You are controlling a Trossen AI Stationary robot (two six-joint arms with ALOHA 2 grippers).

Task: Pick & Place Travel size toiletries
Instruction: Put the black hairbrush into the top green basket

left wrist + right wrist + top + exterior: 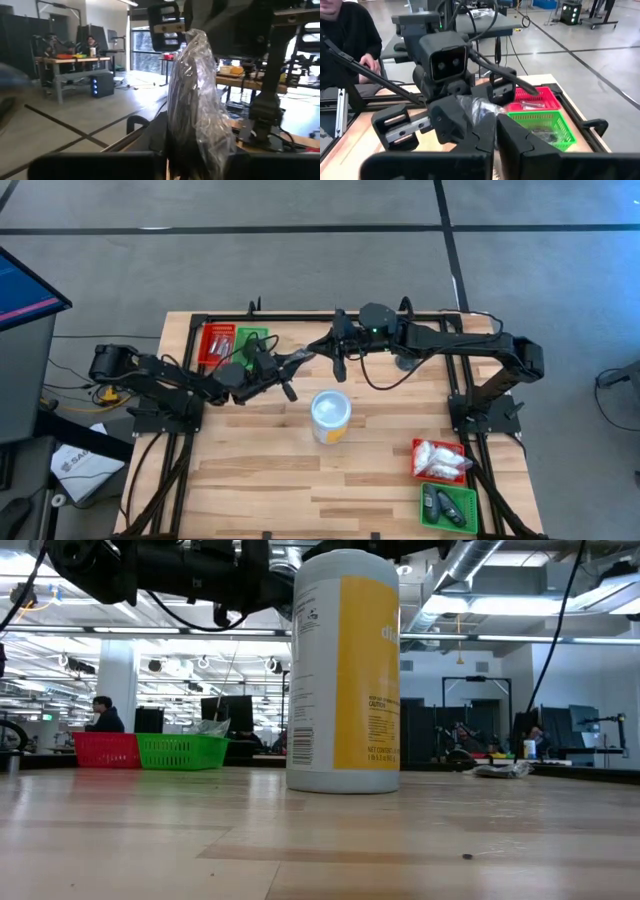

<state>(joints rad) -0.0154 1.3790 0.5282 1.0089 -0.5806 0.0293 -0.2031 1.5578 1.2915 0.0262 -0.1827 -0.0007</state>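
Note:
A crinkly clear sachet (302,358) with something dark inside hangs in the air between my two grippers, above the far middle of the table. My left gripper (290,368) reaches in from the table's left and is shut on one end of it. From the right, my right gripper (324,351) is shut on the other end. The left wrist view shows the sachet (195,100) running from my left gripper (195,169) out to the right arm's gripper. In the right wrist view it (476,107) lies between my right gripper (492,136) and the left arm's. My left gripper pinches the sachet's near end (196,150) between its two fingers, coming about level from the table's left. The sachet runs on along the fingers' line, clear of the table. My right gripper pinches the sachet's opposite end (482,114) between its two fingers, coming nearly level from the table's right. The sachet is lifted clear and spans the gap to the other gripper.
A white canister with a yellow label (331,416) stands at the table's middle, just nearer than the grippers. A red tray (217,343) and a green tray (250,340) sit far left. Near right stand a red tray of white sachets (438,459) and a green tray of dark pieces (447,505).

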